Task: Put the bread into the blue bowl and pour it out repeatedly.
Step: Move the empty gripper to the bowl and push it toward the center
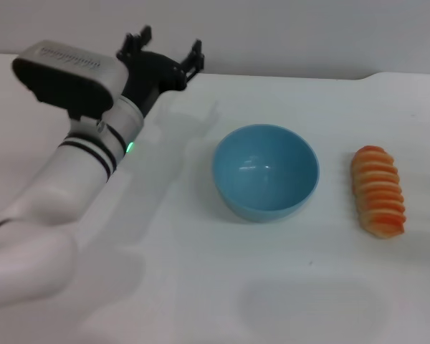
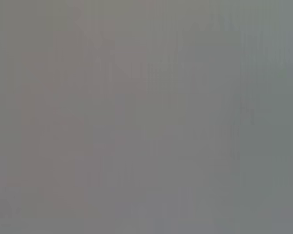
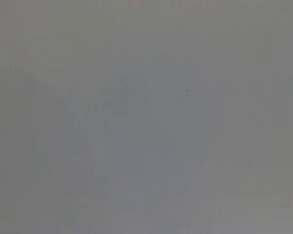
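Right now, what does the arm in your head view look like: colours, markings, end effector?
Only the left arm shows. It has glossy white rounded links, two black bands near the wrist and a small green light beside them. A grey and black box-shaped module sits on the wrist. The left end effector is black, with two notched prongs. The right arm is out of view.

A broad, smooth white table top (image 1: 201,287) fills nearly the whole head view. Beyond its far edge stands a plain pale grey wall (image 1: 287,32), meeting the table along a line that runs across the top of the view and steps slightly up near the table's far right corner. Soft, diffuse light falls on the table, leaving faint grey shadows on its surface, one a dim patch toward the table's near edge. Both wrist views show only a featureless grey blur.
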Controlling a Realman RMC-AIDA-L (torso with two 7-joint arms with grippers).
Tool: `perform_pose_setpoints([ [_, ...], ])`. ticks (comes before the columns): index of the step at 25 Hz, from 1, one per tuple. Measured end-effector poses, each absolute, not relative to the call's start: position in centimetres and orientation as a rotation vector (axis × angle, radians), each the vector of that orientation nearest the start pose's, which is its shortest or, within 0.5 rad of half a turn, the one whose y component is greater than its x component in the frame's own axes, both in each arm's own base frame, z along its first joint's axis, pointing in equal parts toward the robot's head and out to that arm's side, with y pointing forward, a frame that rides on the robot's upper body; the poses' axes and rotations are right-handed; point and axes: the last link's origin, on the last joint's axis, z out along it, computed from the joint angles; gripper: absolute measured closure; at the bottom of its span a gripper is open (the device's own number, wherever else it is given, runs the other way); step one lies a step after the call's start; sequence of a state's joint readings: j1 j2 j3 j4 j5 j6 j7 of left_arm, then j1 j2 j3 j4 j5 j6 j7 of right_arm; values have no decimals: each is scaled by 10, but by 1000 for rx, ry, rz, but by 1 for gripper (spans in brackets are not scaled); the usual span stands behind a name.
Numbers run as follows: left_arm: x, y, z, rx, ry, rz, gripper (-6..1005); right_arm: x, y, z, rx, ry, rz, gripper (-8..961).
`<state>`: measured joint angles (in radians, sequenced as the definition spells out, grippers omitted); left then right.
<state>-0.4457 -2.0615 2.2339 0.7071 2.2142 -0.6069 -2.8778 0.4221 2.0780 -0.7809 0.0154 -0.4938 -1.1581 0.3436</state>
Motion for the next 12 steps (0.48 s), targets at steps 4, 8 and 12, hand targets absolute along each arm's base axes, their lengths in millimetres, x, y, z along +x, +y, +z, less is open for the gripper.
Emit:
perform_pose_setpoints([
  [4,-220,390,-71,-1903,-716,-544,135,384,308,16,-1380,769,666,288],
  [8,-211,400,-64,-1977,-781,-475,137,383,310,17,-1381,765,669,290],
  [12,-202,416,-48,-2075,-863,-329,137,383,310,17,-1381,766,668,292],
])
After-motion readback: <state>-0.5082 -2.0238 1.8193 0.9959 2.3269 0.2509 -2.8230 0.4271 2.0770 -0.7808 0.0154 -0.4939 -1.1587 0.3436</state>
